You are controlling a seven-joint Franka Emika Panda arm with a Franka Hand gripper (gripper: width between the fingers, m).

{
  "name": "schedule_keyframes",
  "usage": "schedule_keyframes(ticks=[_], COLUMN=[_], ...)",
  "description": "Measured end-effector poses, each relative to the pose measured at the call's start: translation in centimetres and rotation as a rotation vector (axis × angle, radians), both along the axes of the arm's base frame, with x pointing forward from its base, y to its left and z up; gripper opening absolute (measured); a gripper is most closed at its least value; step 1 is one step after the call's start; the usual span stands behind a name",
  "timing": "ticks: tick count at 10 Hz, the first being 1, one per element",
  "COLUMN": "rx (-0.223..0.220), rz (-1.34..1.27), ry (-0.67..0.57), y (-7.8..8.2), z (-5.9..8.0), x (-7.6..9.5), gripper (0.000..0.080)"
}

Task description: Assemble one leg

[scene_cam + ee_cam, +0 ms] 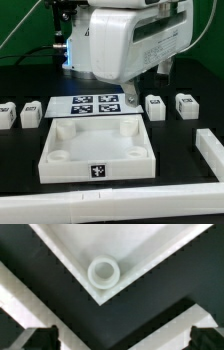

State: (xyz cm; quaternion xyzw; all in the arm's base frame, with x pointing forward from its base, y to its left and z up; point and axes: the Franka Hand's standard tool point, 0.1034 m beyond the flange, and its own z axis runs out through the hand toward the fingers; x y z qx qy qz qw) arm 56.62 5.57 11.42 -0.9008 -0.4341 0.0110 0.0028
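Note:
The white square panel [98, 152] with round corner sockets lies in the middle of the table. Several small white tagged legs stand beside it: two at the exterior view's left [7, 114] [32, 113] and two at its right [155, 107] [186, 104]. The arm's white hand [125, 40] hangs above the panel's near right corner. In the wrist view my gripper [122, 339] is open and empty, its dark fingertips [40, 337] wide apart, above one corner of the panel [110, 241] with its round socket [104, 272]. No leg shows in the wrist view.
The marker board [95, 104] lies flat behind the panel. A long white rail [100, 205] runs along the front edge and another white rail [210, 150] stands at the exterior view's right. The table top is black.

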Motion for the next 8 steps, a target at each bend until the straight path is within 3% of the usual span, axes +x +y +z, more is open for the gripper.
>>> schedule_keyframes(ticks=[6,8], rx=[0.0,-0.001], rz=[0.042,0.305], ry=[0.002,0.01], y=[-0.1,-1.7], z=[0.0,0.0], x=[-0.2,-3.2], gripper=[0.065,0.065])
